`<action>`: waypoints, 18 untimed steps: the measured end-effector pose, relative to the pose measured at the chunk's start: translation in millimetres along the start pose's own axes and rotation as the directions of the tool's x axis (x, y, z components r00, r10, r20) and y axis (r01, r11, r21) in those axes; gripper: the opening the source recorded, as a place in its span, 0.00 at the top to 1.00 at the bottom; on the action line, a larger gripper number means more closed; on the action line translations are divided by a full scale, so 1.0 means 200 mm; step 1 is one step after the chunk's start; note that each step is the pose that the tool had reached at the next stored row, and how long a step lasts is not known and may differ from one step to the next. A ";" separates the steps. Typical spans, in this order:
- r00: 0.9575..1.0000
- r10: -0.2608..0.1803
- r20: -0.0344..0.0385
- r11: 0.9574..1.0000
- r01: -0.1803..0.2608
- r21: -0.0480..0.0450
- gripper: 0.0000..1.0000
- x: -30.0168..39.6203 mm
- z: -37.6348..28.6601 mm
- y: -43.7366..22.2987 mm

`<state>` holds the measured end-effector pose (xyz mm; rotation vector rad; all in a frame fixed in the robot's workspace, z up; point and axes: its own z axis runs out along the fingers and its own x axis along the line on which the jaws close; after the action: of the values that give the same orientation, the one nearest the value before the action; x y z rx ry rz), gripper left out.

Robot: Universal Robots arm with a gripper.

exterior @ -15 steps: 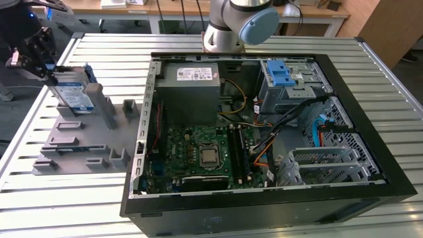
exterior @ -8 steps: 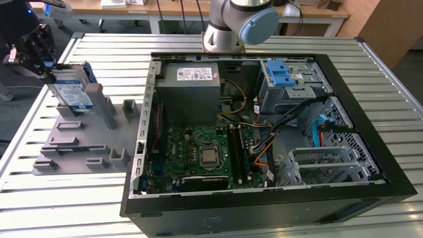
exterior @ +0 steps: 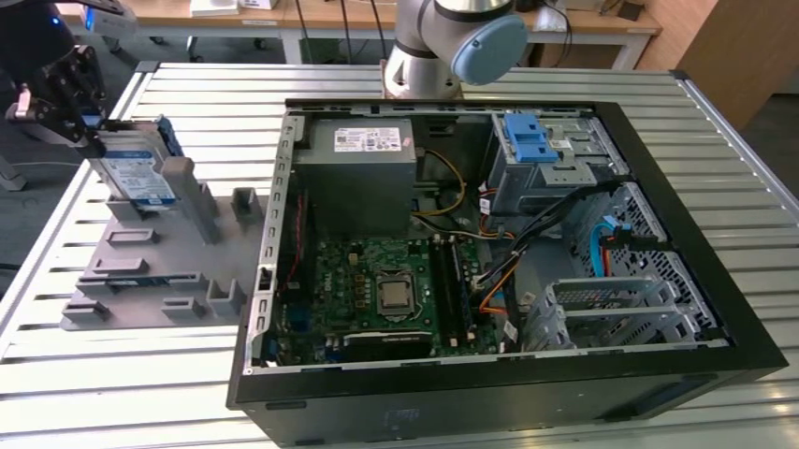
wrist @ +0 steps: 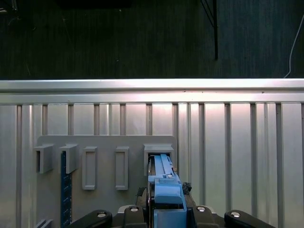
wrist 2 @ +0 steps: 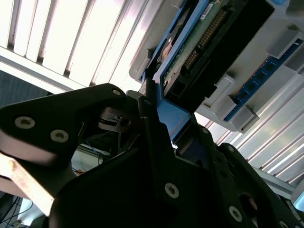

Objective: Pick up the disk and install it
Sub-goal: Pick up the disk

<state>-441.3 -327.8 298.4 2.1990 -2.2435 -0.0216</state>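
Observation:
The disk stands on edge in the far slot of a grey slotted holder at the exterior view's left. It has a blue frame and a white-and-blue label. My black gripper comes in from the far left and is shut on the disk's upper edge. In the first wrist view the disk's blue edge sits between my gripper's two fingers, over the holder. In the second wrist view a finger presses against the blue frame of the disk. Whether the disk has left its slot I cannot tell.
An open computer case lies at the exterior view's right. It holds a power-supply box, a motherboard, a drive cage with a blue latch and a metal cage. The arm's base stands behind it on the slatted table.

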 end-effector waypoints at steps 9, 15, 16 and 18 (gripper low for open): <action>1.000 0.000 0.000 1.000 0.000 0.000 0.64 0.000 -0.016 0.000; 1.000 0.000 0.000 1.000 0.000 0.000 0.64 0.000 -0.043 0.000; 1.000 0.000 0.000 1.000 0.000 0.000 0.64 -0.001 -0.046 0.000; 1.000 0.000 0.000 1.000 0.000 0.000 0.64 -0.001 -0.054 0.001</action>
<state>-441.3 -327.8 309.1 2.1989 -2.2436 -0.0216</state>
